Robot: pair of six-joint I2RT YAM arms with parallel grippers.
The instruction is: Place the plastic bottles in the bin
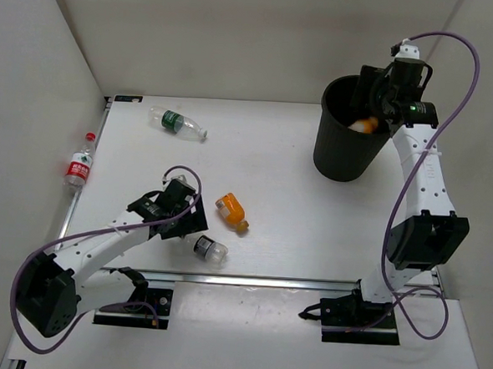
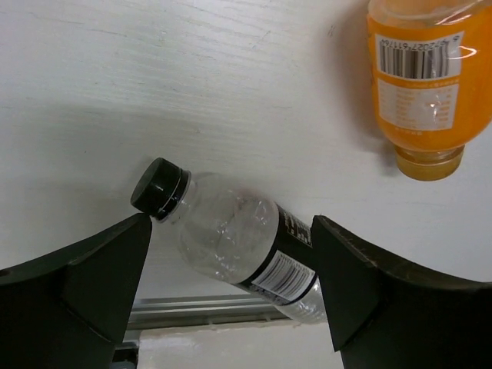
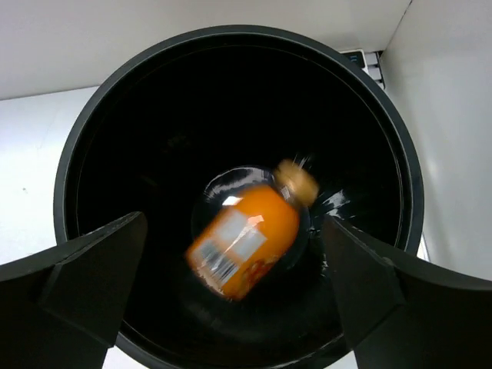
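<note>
Right pincer [image 3: 234, 240] hangs open over the bin [image 3: 96, 154], blurry orange bottle [image 3: 244, 240] down inside. Left pincer [image 2: 231, 261], open too, hovers right over the dark-label bottle [image 1: 211, 248] lying on the tabletop [image 1: 282, 153], its long axis slanted across the gap.

One bin [image 1: 340, 157]. Five bottles: an orange bottle [image 3: 244, 240] inside the bin, blurred but apparently the same kind as the second orange bottle [image 1: 232, 212]. That one, a green-label bottle [image 1: 177, 123], a red-label bottle [image 1: 78, 168] and a dark-label bottle [image 2: 246, 246] all lie left of the bin.
</note>
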